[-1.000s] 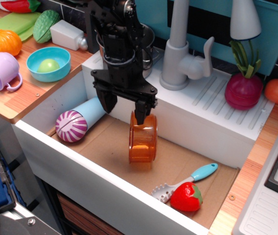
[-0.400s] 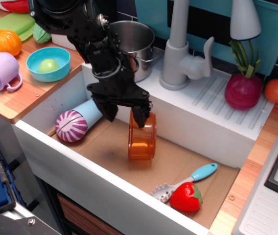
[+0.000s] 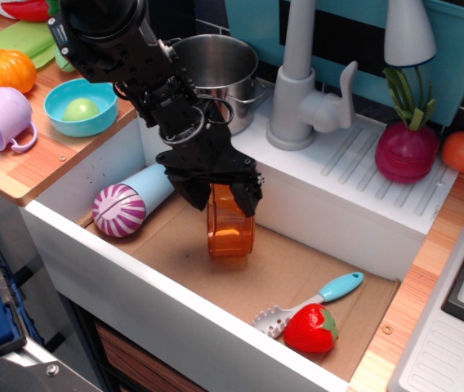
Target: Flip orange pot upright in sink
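The orange pot (image 3: 230, 224), small and translucent, stands on its side in the sink (image 3: 216, 327), its lower edge close to the brown floor. My black gripper (image 3: 220, 194) reaches down from the upper left. Its fingers straddle the pot's upper rim, one on each side, and are shut on it. The arm is tilted and covers the top of the pot.
In the sink lie a purple-and-blue toy (image 3: 130, 204) at the left and a strawberry (image 3: 310, 328) with a blue-handled spatula (image 3: 314, 300) at the front right. A steel pot (image 3: 216, 69) and grey faucet (image 3: 301, 90) stand behind. A radish (image 3: 407, 151) sits on the drainboard.
The arm has leaned over to the left and lowered. The gripper has shifted slightly right and the orange pot slightly left, and the pot has turned a little.
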`<state>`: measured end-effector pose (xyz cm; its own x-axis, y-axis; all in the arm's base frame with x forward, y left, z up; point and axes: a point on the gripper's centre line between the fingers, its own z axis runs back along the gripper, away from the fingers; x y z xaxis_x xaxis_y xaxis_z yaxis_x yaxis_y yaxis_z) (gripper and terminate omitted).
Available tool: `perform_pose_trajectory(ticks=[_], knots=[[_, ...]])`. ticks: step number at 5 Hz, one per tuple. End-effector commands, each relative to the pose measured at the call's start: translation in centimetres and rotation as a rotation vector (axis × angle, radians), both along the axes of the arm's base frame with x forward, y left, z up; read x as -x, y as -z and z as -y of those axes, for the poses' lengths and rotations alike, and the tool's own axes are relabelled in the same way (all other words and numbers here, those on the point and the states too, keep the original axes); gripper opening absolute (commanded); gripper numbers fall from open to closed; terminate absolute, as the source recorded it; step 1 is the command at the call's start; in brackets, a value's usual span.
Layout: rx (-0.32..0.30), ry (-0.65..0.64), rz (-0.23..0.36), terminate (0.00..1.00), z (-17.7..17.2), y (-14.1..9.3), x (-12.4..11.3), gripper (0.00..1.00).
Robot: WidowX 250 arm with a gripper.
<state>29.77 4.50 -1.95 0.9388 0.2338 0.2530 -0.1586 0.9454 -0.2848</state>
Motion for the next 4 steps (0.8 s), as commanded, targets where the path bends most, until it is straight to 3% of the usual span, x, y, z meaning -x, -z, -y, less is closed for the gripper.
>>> perform_pose_trajectory(ticks=[1,2,3,4], knots=[[-0.035,-0.008,0.059,0.00,0.9,-0.1,-0.9,0.00],[-0.007,-0.002,0.013,0.00,1.1,-0.7,-0.9,0.00],[0.038,0.036,-0.113,0.00,1.3,-2.5,-0.7,0.00],[0.031,0.096,-0.193,0.00,2.1,-3.1,-0.4,0.00]])
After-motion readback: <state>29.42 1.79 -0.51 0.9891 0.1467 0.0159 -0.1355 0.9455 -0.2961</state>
